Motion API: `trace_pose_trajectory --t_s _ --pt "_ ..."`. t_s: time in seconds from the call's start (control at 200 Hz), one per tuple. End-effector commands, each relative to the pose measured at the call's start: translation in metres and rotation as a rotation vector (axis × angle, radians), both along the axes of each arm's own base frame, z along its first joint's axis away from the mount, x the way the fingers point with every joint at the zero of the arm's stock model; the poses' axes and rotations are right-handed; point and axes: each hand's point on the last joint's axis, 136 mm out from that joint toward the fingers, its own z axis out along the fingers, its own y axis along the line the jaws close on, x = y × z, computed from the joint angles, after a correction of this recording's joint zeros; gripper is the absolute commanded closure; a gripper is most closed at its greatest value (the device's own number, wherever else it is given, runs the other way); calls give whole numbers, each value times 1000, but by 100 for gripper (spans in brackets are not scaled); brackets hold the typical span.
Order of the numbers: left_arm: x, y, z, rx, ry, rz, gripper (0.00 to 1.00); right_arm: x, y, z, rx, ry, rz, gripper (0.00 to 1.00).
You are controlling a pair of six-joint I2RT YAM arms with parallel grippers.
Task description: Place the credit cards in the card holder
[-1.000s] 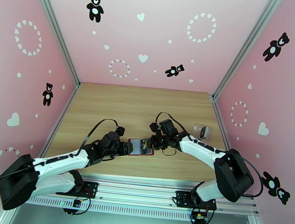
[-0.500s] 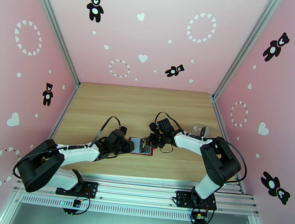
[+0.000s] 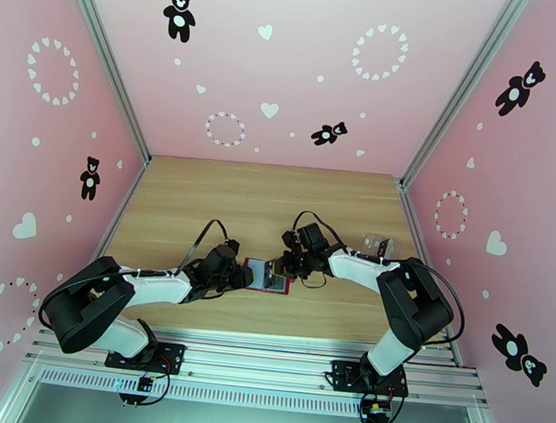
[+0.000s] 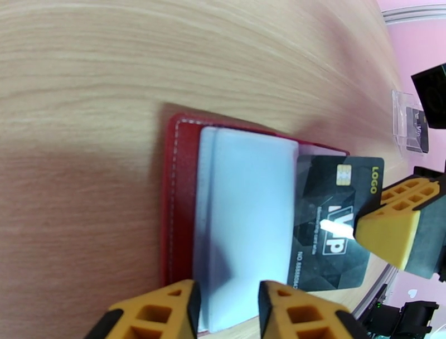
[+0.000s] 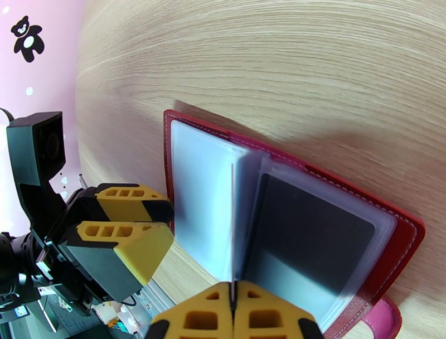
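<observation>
The dark red card holder point(image 3: 260, 271) lies open on the table, grey sleeves up. My left gripper point(image 3: 241, 276) is at its left edge. In the left wrist view the left gripper point(image 4: 226, 291) is open at the sleeves above the red cover point(image 4: 181, 195). My right gripper point(image 3: 278, 270) is shut on a black credit card point(image 4: 329, 223). In the right wrist view the right gripper point(image 5: 234, 293) holds this card edge-on point(image 5: 231, 223) over the card holder point(image 5: 410, 231). The left gripper point(image 5: 164, 223) is beside it.
A clear plastic case point(image 3: 376, 246) holding another card stands to the right, behind the right arm, and shows in the left wrist view as the clear case point(image 4: 412, 125). Bare wood extends behind the card holder. The holder's pink snap tab point(image 5: 384, 323) sticks out toward the right gripper.
Both arms have refolded with their elbows drawn in and lower, while the grippers stayed at the card holder. The left jaws have narrowed a little.
</observation>
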Motion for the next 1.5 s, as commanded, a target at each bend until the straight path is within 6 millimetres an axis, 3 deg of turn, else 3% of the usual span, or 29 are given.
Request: trace_pose_trajectory --t_s 0.0,0.215,0.611,0.946,1.246,1.496 --pt "-9 -2 -5 -30 35 -13 66 7 1 11 14 -20 -10 100" --pt "-17 -5 0 -32 31 -28 66 8 -1 15 13 -23 -12 100" --pt "-8 -1 25 -5 -29 -15 66 8 -1 14 20 -16 -18 100" --pt "6 -4 8 27 -6 -7 68 4 -3 0 21 31 -52 100" --pt "-1 -2 -12 19 29 -3 69 0 -11 -16 -21 63 -84 100" --pt "-5 0 -15 15 35 -4 69 -8 -17 -25 -33 79 -98 100"
